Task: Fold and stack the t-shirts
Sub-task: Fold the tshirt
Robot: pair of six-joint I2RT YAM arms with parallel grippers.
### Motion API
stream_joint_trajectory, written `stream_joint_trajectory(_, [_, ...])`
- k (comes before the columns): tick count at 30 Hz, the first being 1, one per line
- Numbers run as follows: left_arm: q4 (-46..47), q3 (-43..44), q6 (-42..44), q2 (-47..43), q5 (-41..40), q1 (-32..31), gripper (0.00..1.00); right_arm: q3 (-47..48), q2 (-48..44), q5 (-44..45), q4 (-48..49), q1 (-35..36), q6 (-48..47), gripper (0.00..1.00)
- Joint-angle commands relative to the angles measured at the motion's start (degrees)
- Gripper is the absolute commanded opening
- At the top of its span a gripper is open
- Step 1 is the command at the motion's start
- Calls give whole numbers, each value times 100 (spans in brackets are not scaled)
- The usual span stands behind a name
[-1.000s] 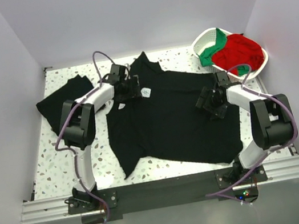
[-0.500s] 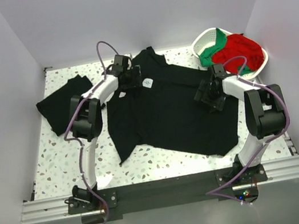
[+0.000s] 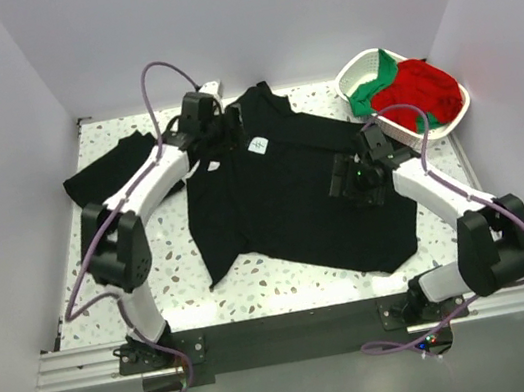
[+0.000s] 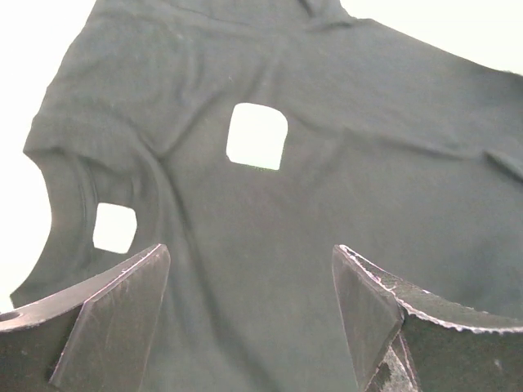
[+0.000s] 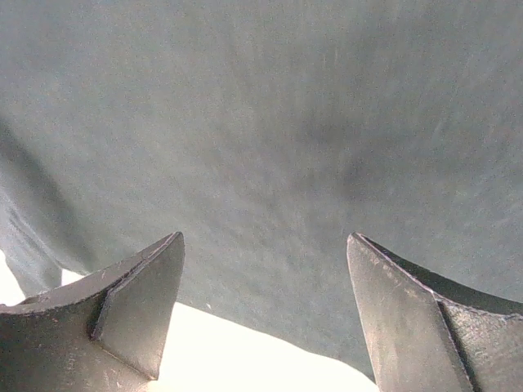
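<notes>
Bare tabletop (image 3: 177, 268) lies open near-left of the spread black t-shirt (image 3: 292, 196); the white basket (image 3: 352, 71) blocks the far-right corner.

Neck label (image 3: 256, 144) print unreadable. Black t-shirt (image 5: 261, 122) cut off by wrist-view edges. Green shirt (image 3: 366, 90) partly under red shirt (image 3: 419, 93).

Spread t-shirt (image 3: 293, 201): plain black, small white neck label (image 3: 257, 144) | folded t-shirt (image 3: 107, 178): black | basket (image 3: 351, 68): white lattice | red t-shirt (image 3: 416, 93) | green t-shirt (image 3: 370, 88) | table (image 3: 89, 277): white, dark-speckled | my left arm (image 3: 153, 180), right arm (image 3: 433, 188): white, black joints | cables (image 3: 158, 69): purple
</notes>
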Motion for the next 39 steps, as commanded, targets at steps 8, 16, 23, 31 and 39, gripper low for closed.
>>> stream_joint_trajectory(8, [627, -2994, -410, -1549, -117, -49, 86, -1591, -299, -238, 697, 72, 401, 84])
stream_joint_trajectory(16, [759, -2925, -358, -1206, -126, -40, 86, -1838, 272, -318, 1243, 72, 507, 84])
stream_joint_trajectory(23, [583, -2653, -244, -609, -574, -23, 86, -1478, 668, 7, 892, 81, 489, 84])
stream_joint_trajectory(31, [434, -1802, -41, 314, -793, 126, 87, -1030, 711, 166, 575, 72, 419, 84])
stream_joint_trajectory(39, [346, -694, 161, 1088, -662, 276, 87, -274, 1353, 315, 364, 72, 217, 84])
